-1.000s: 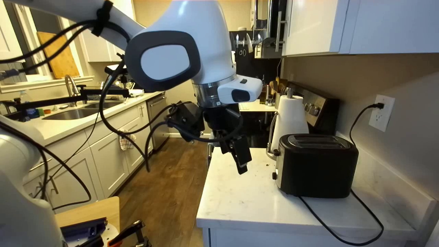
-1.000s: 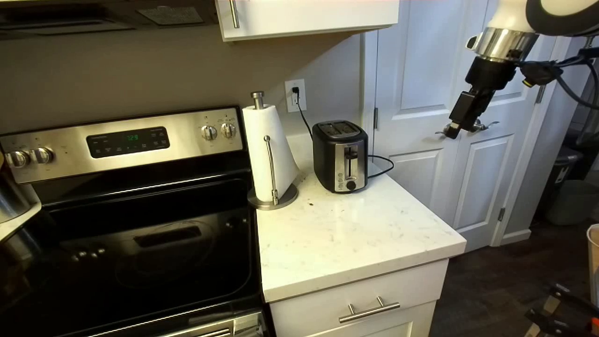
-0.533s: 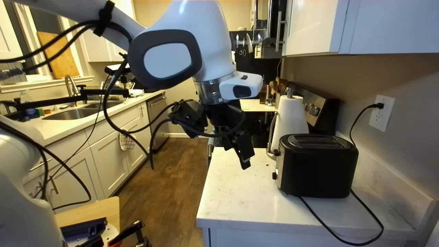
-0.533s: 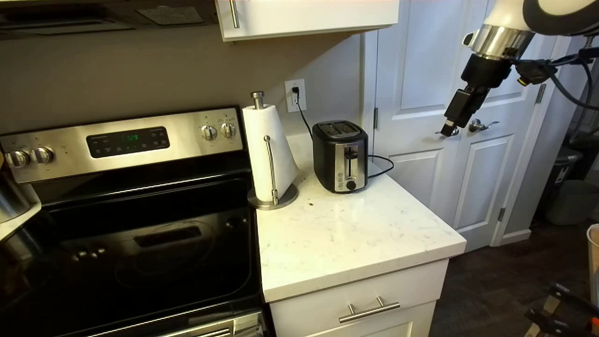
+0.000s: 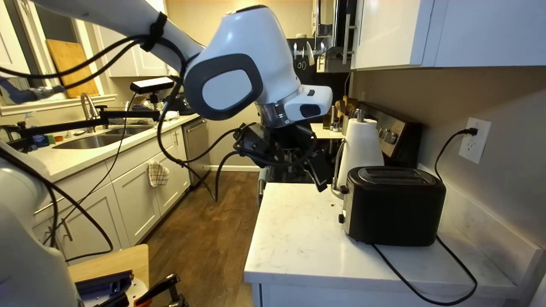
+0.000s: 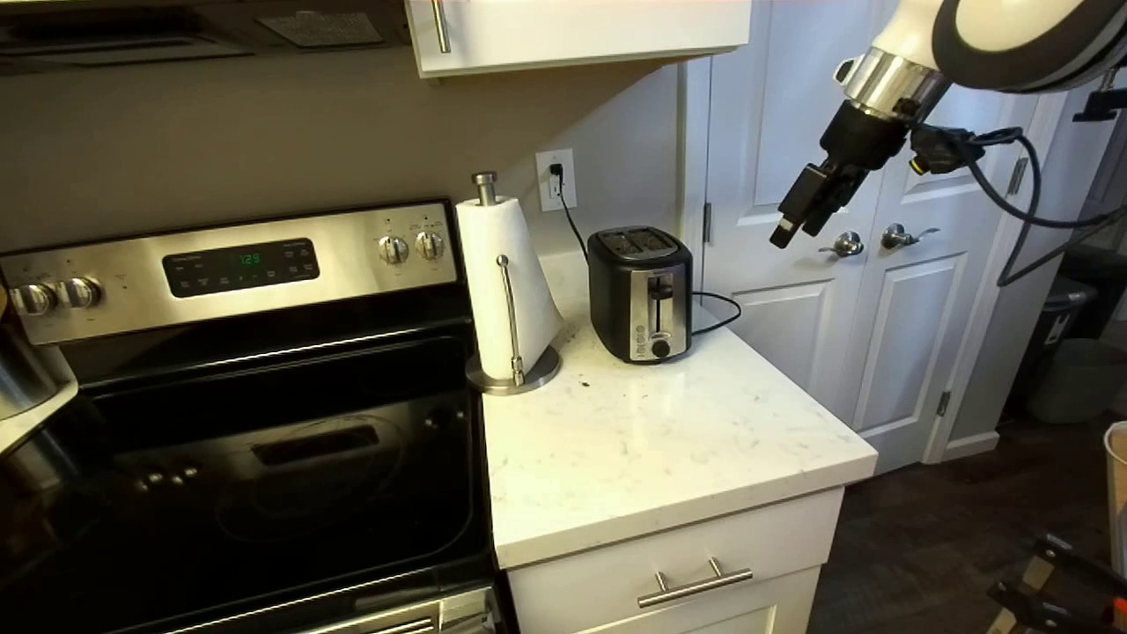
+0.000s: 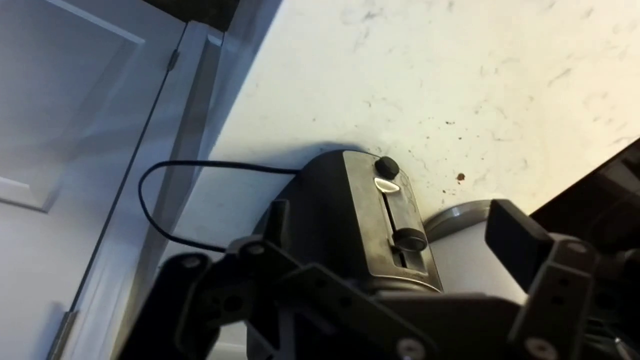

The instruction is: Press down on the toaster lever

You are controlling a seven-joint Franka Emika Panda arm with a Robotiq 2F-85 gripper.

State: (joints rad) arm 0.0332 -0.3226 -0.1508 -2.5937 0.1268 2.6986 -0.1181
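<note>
Gripper point(image 6: 796, 232) slanted down toward toaster point(image 6: 638, 295) (jaws spread).

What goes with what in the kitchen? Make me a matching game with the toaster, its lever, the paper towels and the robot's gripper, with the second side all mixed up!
Column one
1. toaster
2. toaster lever
3. paper towel roll
4. gripper

Column two
A. open, in the air
B. white, upright on its holder
C. black, sitting on the countertop
D. up, not pressed down

Right pairs: 1-C, 2-D, 3-B, 4-A
</note>
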